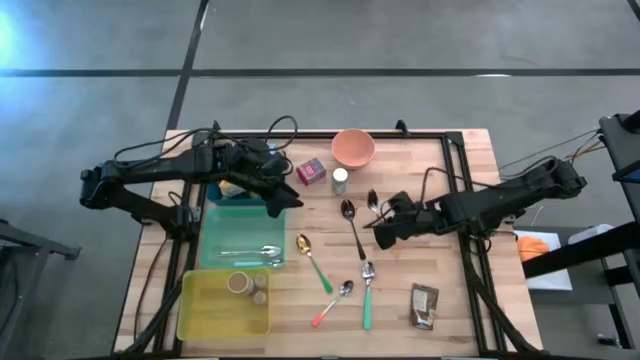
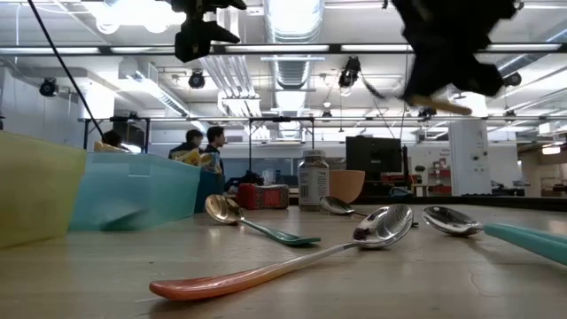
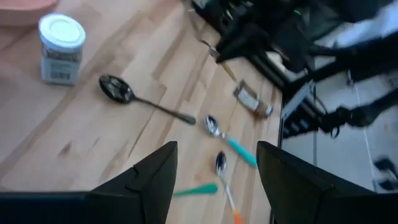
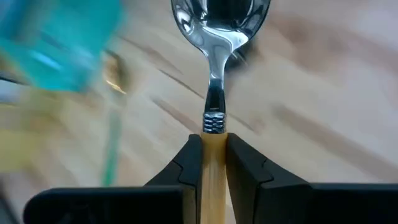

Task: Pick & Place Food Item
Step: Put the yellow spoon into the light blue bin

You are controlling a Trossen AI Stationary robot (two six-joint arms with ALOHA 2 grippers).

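Right jaws (image 4: 210, 163) pinched tight on wood-handled spoon (image 4: 214, 74), bowl projecting ahead, lifted off worktop (image 1: 440, 200) for carrying. Left jaws (image 3: 214, 180) part-open, empty, hovering at teal bin (image 1: 240, 235). Brown food packet (image 1: 424, 305) lies well clear of right jaws, untouched.

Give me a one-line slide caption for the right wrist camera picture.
Right gripper shut on a wooden-handled spoon, held above the wooden table.

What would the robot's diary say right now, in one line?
right gripper: shut on wooden-handled spoon, lifted | left gripper: open, above teal bin
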